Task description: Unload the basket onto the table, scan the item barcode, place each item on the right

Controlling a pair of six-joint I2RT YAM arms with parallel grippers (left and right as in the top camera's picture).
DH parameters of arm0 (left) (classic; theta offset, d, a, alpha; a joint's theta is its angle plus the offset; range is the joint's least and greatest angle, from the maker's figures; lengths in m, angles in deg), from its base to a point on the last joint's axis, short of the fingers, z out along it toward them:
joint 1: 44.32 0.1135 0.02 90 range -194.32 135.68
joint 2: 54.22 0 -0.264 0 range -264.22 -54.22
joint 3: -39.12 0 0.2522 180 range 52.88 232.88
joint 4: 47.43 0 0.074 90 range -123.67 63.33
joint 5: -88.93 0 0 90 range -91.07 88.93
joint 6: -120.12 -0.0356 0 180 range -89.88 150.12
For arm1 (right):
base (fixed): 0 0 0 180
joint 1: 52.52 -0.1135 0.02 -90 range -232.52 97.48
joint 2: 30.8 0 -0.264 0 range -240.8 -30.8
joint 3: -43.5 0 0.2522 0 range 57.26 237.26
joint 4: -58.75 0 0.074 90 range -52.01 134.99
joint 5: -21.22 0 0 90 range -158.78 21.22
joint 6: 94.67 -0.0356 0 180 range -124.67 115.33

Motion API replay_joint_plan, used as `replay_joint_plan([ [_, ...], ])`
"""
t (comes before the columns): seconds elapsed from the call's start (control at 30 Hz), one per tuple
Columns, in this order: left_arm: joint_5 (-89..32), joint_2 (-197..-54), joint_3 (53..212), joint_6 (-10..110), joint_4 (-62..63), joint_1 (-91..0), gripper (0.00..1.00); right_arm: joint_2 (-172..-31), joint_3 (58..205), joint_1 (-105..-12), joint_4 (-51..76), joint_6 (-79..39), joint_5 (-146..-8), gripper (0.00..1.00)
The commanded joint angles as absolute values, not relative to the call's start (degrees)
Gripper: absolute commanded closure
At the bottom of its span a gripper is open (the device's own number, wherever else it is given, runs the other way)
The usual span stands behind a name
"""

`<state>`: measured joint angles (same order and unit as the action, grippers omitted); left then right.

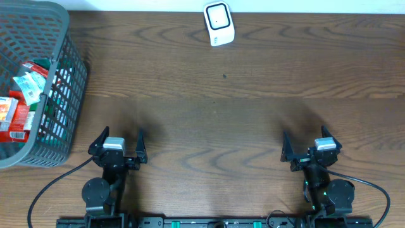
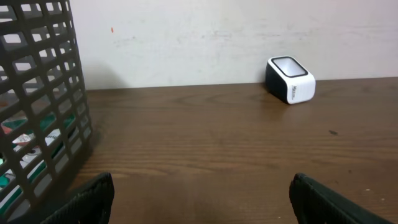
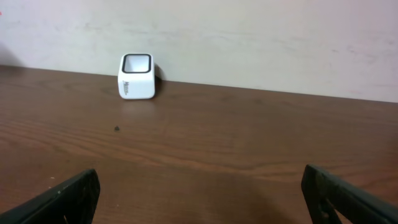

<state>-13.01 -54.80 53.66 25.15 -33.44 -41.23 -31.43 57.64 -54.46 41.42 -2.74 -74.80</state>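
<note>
A small white barcode scanner (image 1: 219, 23) with a dark window stands at the table's far edge; it also shows in the left wrist view (image 2: 290, 79) and the right wrist view (image 3: 137, 84). Packaged items (image 1: 22, 98) in red, green and white wrappers lie inside a grey mesh basket (image 1: 63, 38) at the far left. My left gripper (image 1: 120, 140) rests open near the front edge, right of the basket, with nothing between its fingers. My right gripper (image 1: 305, 143) stands open at the front right, also empty.
The basket wall (image 2: 37, 112) fills the left side of the left wrist view. A pale wall runs behind the table's far edge. A tiny dark speck (image 1: 224, 76) marks the wood below the scanner.
</note>
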Motion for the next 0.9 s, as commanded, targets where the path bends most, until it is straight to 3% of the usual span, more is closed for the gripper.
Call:
replay_joint_plan([
  [0.0, -15.18, -54.55, 53.11, 24.34, -30.95, -41.30, 0.09, -31.19, 57.58, -54.06, 41.26, -3.35, -75.08, 0.01],
  [0.13, -17.10, -54.55, 53.13, 26.68, -33.64, -41.30, 0.09, -31.19, 57.58, -54.06, 41.31, -3.29, -74.10, 0.01],
  [0.33, -19.85, -54.62, 56.70, 41.37, -32.98, -41.30, 0.09, -31.19, 57.58, -54.06, 41.09, -3.35, -73.62, 0.01],
  [0.57, -22.96, -61.00, 80.43, 43.12, -10.25, -41.30, 0.09, -31.19, 57.58, -54.06, 41.81, -3.33, -73.58, 0.01],
  [0.87, -22.94, -82.47, 122.77, 42.46, 16.20, -41.30, 0.09, -31.19, 58.32, -54.06, 44.28, -7.96, -78.80, 0.01],
])
